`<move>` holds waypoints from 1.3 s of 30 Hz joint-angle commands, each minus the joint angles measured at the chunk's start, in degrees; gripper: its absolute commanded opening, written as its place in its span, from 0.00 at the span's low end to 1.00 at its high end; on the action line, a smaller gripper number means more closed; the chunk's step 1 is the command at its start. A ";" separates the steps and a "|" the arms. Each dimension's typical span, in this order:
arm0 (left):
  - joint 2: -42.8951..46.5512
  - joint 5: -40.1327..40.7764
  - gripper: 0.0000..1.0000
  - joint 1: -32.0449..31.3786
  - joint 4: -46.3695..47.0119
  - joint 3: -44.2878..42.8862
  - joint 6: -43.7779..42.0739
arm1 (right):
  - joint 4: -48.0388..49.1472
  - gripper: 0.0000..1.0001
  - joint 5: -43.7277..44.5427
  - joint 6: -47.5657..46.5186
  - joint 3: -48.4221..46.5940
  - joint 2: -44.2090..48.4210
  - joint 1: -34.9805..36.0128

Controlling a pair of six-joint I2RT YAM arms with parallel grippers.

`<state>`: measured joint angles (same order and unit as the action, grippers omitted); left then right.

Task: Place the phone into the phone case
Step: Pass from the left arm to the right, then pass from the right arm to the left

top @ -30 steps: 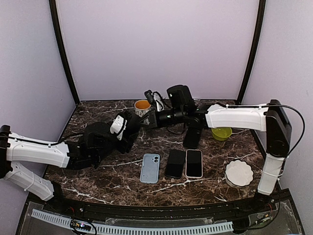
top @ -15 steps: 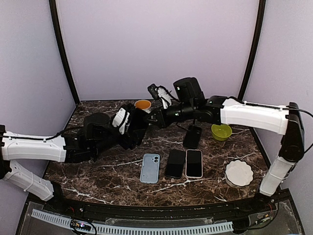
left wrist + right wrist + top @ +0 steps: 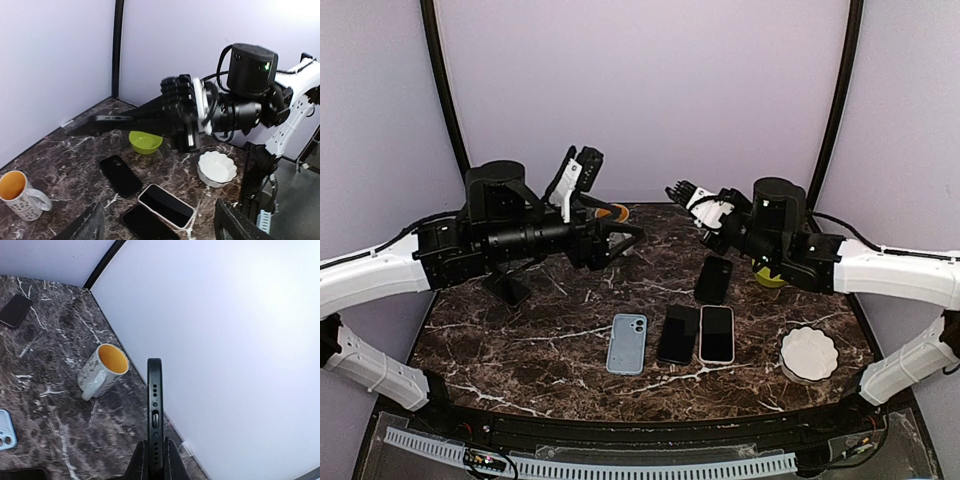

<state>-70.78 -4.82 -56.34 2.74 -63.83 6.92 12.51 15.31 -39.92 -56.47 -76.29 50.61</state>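
My right gripper (image 3: 154,460) is shut on the lower end of a black phone (image 3: 154,405), held edge-on with its port and speaker holes facing the right wrist camera. In the left wrist view that phone (image 3: 107,120) juts out flat from the right gripper (image 3: 175,112), high above the table. My left gripper (image 3: 620,238) is raised and open, with nothing between its fingers (image 3: 92,225). On the table lie a light blue phone case (image 3: 627,342), a black phone (image 3: 678,333), a phone in a pale case (image 3: 717,333) and a black case (image 3: 714,279).
A green bowl (image 3: 772,272) sits at the back right and a white scalloped dish (image 3: 809,352) at the front right. A mug with a yellow inside (image 3: 102,371) stands near the back wall, mostly hidden behind the left arm in the top view.
Both arms have risen off the table and drawn apart: the left moved slightly to the right, the right pulled back to the right, its jaws staying shut.
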 commanded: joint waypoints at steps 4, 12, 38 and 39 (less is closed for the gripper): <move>-5.38 -16.08 0.76 9.36 -9.38 -10.37 19.55 | 36.77 0.00 1.26 -36.24 10.25 3.30 3.64; -12.70 -27.86 0.80 10.28 0.86 -11.51 30.02 | 49.85 0.00 0.61 -54.32 14.71 0.03 8.68; -16.93 -31.15 0.18 10.63 13.05 -11.46 36.14 | 51.31 0.00 -0.28 -56.97 13.14 -2.72 11.75; -16.93 -31.13 0.11 10.65 13.07 -11.34 36.19 | 51.40 0.00 -0.14 -56.63 13.13 -2.72 11.79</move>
<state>-87.81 -34.24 -45.76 13.17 -74.24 44.38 57.67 15.00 -98.41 -41.56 -79.35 61.82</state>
